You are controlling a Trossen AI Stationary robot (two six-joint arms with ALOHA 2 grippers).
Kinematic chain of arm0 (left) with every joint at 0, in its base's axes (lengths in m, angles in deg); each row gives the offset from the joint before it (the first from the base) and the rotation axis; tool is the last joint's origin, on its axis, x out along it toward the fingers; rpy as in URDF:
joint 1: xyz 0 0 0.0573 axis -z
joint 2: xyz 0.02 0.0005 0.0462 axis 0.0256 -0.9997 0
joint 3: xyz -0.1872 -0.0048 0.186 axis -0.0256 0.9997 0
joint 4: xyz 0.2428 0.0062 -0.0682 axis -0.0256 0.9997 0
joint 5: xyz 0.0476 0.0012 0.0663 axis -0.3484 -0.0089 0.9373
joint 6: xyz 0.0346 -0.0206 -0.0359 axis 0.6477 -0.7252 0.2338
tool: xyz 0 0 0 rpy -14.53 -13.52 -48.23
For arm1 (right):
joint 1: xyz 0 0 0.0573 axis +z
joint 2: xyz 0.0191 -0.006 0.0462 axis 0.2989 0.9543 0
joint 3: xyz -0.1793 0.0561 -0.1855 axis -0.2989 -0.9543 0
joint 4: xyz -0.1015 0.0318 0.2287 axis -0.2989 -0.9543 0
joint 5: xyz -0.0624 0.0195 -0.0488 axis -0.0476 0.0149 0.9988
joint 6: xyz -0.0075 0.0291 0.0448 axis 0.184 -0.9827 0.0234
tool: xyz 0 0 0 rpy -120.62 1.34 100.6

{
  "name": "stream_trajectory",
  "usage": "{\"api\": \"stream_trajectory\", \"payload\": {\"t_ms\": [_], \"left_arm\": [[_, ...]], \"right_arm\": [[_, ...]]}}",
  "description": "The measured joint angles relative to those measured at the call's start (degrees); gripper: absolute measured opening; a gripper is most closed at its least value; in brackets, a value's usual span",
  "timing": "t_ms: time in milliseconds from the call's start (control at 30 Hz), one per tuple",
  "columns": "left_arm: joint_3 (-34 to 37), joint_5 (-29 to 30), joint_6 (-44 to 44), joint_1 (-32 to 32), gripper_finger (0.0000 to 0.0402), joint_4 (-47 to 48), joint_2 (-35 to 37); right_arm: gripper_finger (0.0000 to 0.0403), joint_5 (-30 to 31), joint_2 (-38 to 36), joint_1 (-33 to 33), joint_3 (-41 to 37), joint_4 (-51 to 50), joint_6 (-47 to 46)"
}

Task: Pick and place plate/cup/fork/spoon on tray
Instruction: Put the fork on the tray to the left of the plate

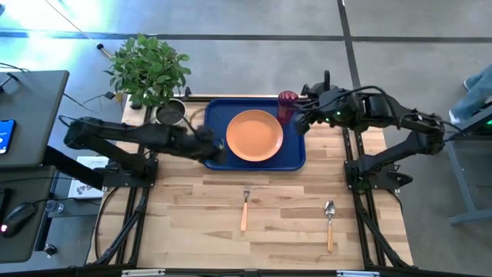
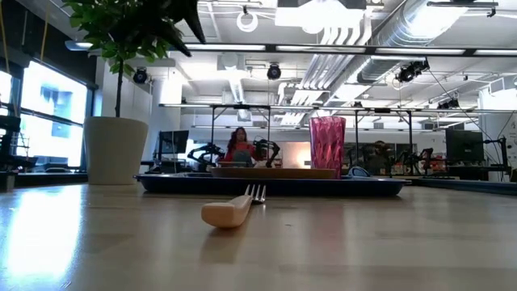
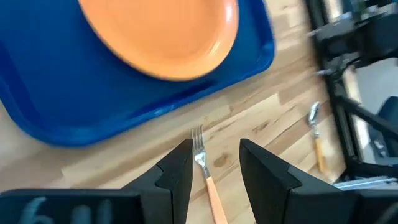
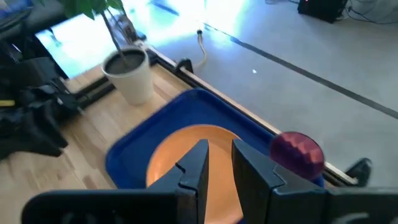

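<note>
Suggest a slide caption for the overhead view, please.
Plate and cup on tray; fork and spoon remain on table.

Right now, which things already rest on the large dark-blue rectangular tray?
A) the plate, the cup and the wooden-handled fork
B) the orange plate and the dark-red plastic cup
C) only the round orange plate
B: the orange plate and the dark-red cup sit on the tray, while the fork lies on the table.

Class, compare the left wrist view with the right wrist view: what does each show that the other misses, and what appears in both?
Only the left wrist view shows the fork and the spoon, both lying on the wooden table, with the open left gripper above the fork. Only the right wrist view shows the cup, the plant pot and the open right gripper. Both show the plate on the tray.
</note>
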Motion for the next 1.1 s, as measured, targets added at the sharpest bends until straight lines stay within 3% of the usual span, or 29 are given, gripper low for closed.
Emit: {"api": "stream_trajectory", "payload": {"t_ms": [367,1100], "left_arm": [[0.02,4.40,-13.41,7.00,0.0122,-4.37,-11.45],[-0.01,2.47,-22.22,12.78,0.0122,-19.34,-29.71]], "right_arm": [[0.0062,-1.36,0.07,-0.59,0.00,-6.49,0.98],[0.0062,-2.80,0.09,-0.59,-0.22,-8.90,1.38]]}}
